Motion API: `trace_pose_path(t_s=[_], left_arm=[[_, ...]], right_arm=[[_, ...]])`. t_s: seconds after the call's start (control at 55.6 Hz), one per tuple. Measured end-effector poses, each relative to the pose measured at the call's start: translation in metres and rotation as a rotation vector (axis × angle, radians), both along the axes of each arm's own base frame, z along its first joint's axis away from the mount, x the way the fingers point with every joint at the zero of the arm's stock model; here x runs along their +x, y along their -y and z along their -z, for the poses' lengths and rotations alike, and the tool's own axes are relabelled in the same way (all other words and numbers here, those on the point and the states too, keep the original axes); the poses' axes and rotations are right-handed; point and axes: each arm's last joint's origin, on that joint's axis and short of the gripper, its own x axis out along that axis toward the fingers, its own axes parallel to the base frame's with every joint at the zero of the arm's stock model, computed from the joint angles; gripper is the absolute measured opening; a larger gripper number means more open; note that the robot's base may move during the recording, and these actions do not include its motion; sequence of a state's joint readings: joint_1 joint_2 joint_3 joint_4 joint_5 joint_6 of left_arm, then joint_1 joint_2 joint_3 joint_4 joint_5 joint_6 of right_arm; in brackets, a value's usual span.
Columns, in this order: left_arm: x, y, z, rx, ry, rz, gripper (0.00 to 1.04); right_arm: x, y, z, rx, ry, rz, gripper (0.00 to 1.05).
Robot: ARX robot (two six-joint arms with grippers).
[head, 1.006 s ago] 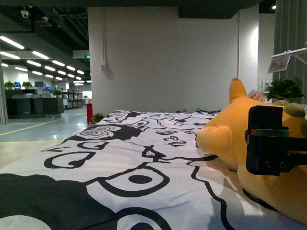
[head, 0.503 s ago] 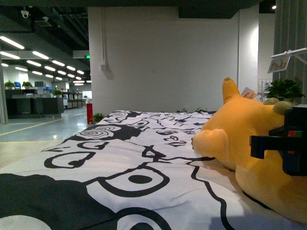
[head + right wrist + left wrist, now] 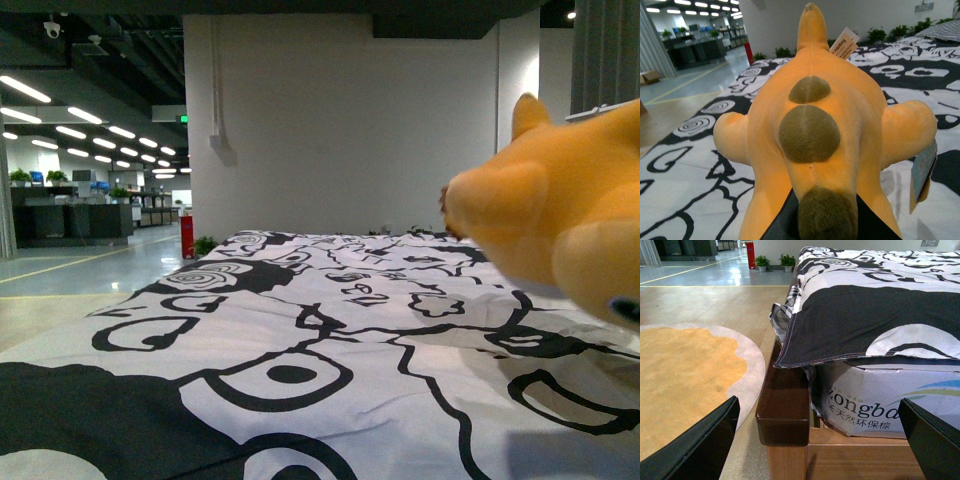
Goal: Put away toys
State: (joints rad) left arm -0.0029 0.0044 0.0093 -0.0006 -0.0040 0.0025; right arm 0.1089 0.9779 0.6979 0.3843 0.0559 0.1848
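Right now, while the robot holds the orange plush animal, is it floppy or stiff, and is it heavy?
Probably soft and floppy: the plush animal looks fuzzy and padded, with rounded limbs sticking out. Likely light for its size, since the right gripper seems to hold it by one end alone. It should not slip; the fabric looks grippy.

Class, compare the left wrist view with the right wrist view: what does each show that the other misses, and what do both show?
Only the left wrist view: the wooden bed frame, a round orange rug, a printed mattress under the bedding, and the open left gripper. Only the right wrist view: the orange plush toy with its paper tag. Both: the black-and-white bedspread and the floor beyond.
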Motion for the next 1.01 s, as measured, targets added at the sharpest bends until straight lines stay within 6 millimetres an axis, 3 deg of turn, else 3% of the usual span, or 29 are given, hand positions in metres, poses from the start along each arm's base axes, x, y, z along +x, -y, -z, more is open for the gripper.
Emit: trace_pose_path(t_s=[0.234, 0.485, 0.719, 1.006], left_arm=[[0.000, 0.000, 0.000, 0.000, 0.000, 0.000, 0.98], [0.000, 0.000, 0.000, 0.000, 0.000, 0.000, 0.98], [0.000, 0.000, 0.000, 0.000, 0.000, 0.000, 0.98], [0.000, 0.000, 0.000, 0.000, 0.000, 0.000, 0.98]], right_arm=[[-0.029, 0.046, -0.016, 0.041, 0.076, -0.012, 0.07], [-0.067, 0.082, -0.008, 0.106, 0.101, -0.055, 0.07], [-0.097, 0.090, 0.008, 0.141, 0.104, -0.087, 0.07], [-0.113, 0.071, 0.038, 0.175, 0.065, -0.098, 0.07]])
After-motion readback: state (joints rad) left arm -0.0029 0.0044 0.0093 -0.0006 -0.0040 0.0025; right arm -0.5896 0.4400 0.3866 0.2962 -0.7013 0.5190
